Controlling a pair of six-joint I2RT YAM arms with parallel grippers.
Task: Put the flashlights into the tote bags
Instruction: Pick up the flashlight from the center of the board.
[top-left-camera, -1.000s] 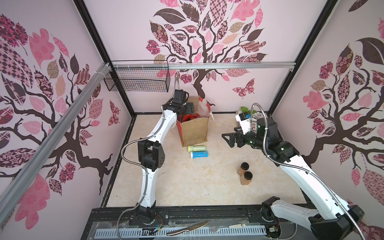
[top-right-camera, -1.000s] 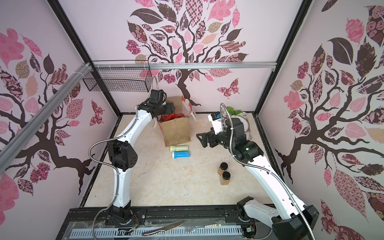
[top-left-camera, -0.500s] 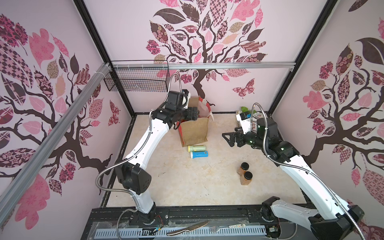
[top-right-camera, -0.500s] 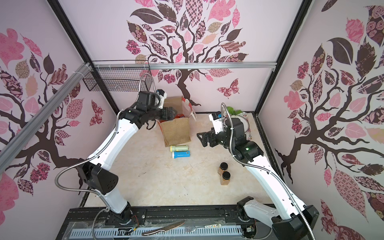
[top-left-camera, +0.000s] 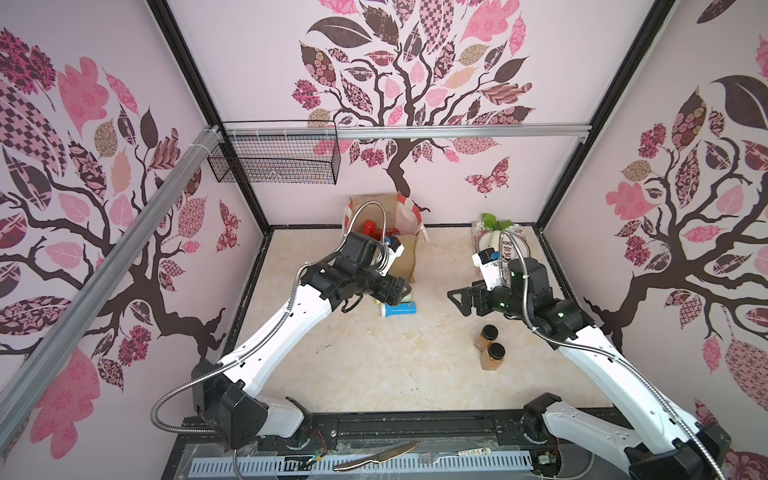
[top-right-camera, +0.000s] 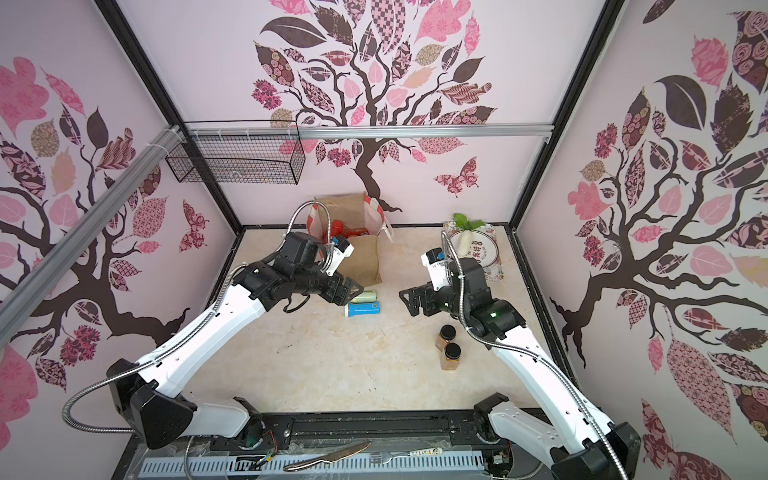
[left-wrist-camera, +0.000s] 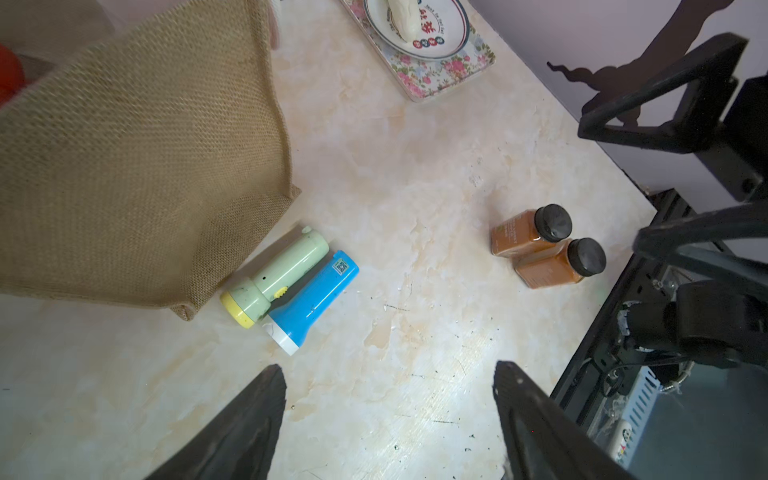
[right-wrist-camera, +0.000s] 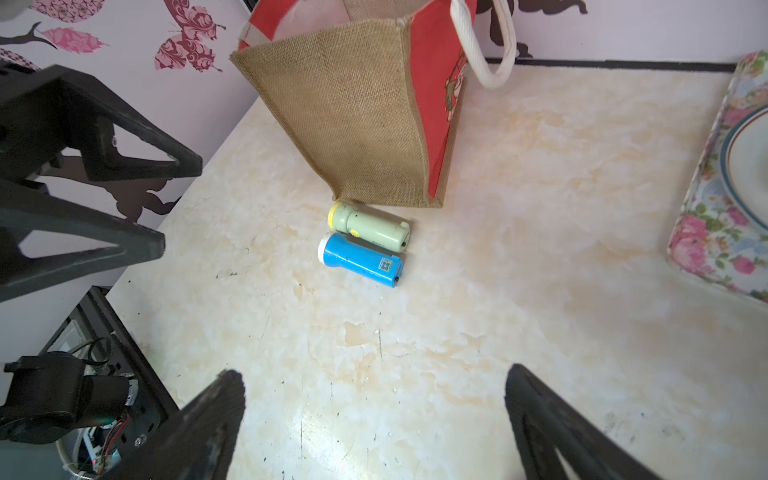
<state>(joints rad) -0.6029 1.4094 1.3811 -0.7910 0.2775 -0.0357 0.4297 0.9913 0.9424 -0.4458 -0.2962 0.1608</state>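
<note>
Moved: left gripper (left-wrist-camera: 388, 374), from tote bag (right-wrist-camera: 353, 112) mouth to above green flashlight (left-wrist-camera: 282, 276) and blue flashlight (left-wrist-camera: 316, 297); jaws wide, empty. Right gripper (right-wrist-camera: 376, 372): lowered a little, spread wide, empty. Both flashlights: touching, at bag foot toward far edge of tabletop (top-left-camera: 374, 365). Step: next pickup, probably; needs descent, then closing across one barrel.

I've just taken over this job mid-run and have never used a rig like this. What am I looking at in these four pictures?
Two white robot arms are mounted at the table's near edge, each ending in a two-finger gripper. Two pictures look down on everything from overhead. The other two come from cameras on the wrists, looking out past the black fingers. The left gripper and right gripper are both open and empty. On the table, a green flashlight and a blue flashlight lie side by side at the foot of the burlap tote bag, which already holds red flashlights. The amber jars and the floral tray with its plate stand aside.
</note>
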